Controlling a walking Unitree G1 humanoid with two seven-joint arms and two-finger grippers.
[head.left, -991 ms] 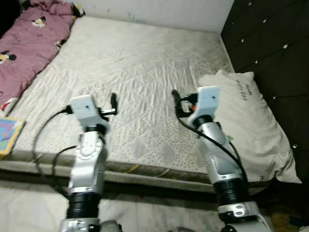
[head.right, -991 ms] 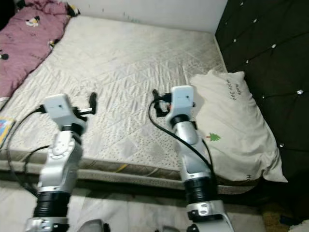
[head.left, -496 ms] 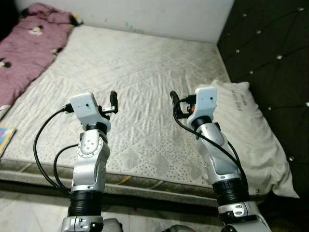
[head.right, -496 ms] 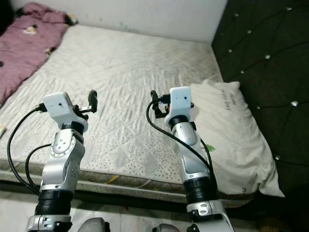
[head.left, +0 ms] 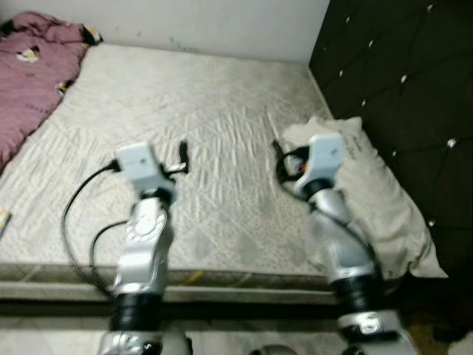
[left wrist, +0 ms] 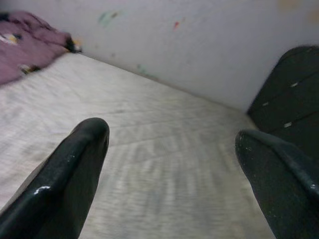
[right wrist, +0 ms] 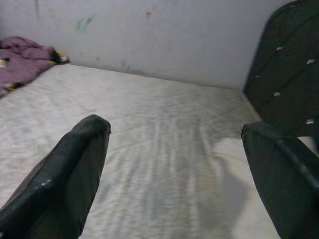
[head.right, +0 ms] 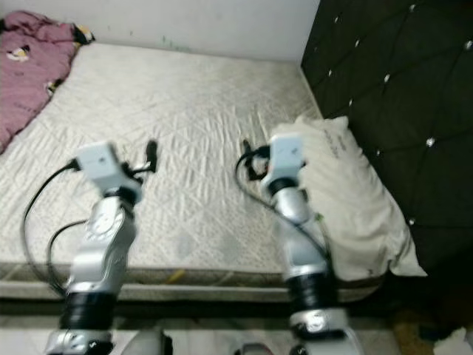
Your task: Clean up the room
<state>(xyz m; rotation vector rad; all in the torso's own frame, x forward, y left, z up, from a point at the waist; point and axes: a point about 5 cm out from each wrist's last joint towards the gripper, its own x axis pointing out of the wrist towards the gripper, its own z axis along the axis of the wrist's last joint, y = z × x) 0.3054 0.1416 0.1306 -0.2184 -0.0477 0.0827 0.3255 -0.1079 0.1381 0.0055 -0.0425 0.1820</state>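
Observation:
A bare quilted mattress (head.left: 207, 118) lies before me, low on the floor. A cream pillow (head.left: 373, 188) with writing on it rests on the mattress's right side, against the black headboard. A crumpled pink blanket (head.left: 29, 63) covers the far left corner. Both arms are raised over the mattress's near half. My left gripper (left wrist: 169, 137) is open with nothing between its fingers. My right gripper (right wrist: 174, 132) is open too and empty, a short way left of the pillow's near-left corner.
A black tufted headboard (head.left: 399, 66) runs along the right side, and a white wall (head.left: 185, 22) stands behind the bed. The mattress's front edge (head.left: 222, 277) lies just ahead of me above pale floor. Something pale lies on the floor at the lower right (head.right: 454, 344).
The camera has swung to the right, so the blanket has slid toward the left edge and more headboard shows. Both arms keep the same raised pose with fingers apart.

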